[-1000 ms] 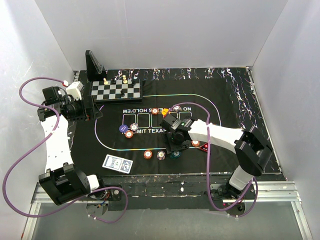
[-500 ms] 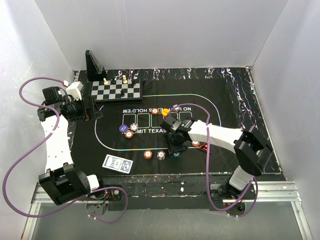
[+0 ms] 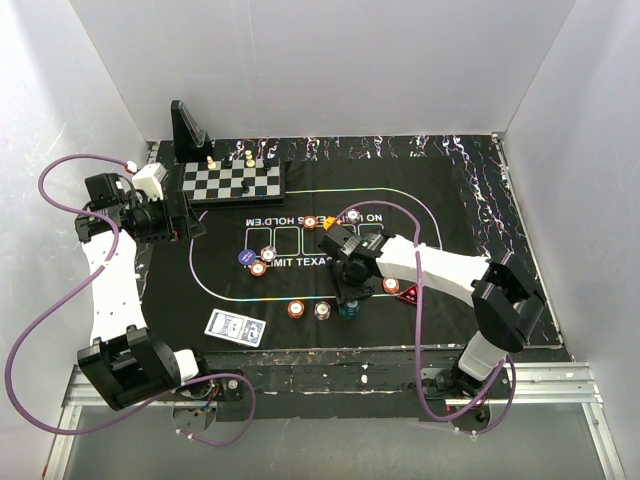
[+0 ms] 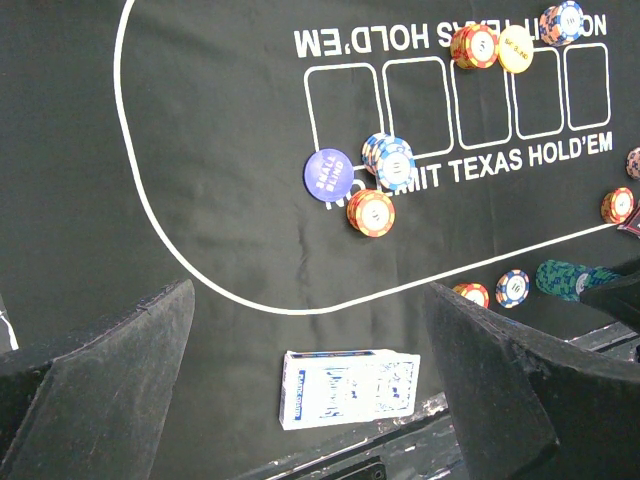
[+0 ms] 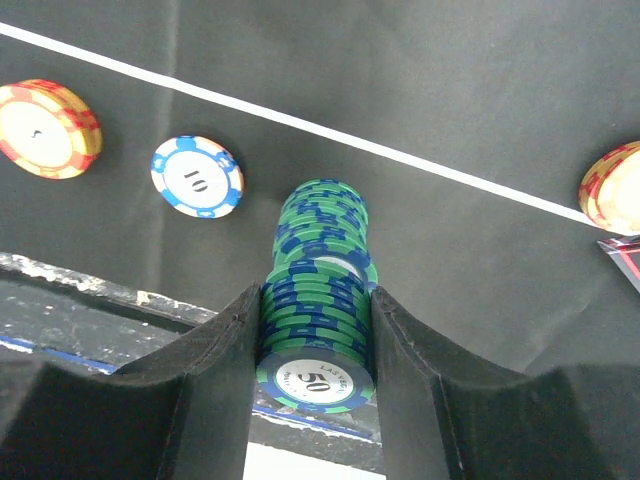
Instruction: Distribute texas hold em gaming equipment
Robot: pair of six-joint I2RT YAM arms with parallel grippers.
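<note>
Down at the near edge of the felt mat [image 3: 440, 200], the right hand [image 5: 317, 305] is clamped on a tall stack of green chips [image 5: 318, 235], one finger pressed to each side. Just left lie a blue-and-white chip [image 5: 197, 176] and an orange chip [image 5: 45, 115], then the card deck [image 3: 236, 327]. Farther back on the left, the left hand [image 3: 188, 222] hangs spread wide, empty. At the back sits the chessboard [image 3: 233, 182].

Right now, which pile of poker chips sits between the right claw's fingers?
The tall green-and-blue stack of round poker chips, marked 50; the blue-and-white 10 chip and orange chip lie flat, apart.
</note>
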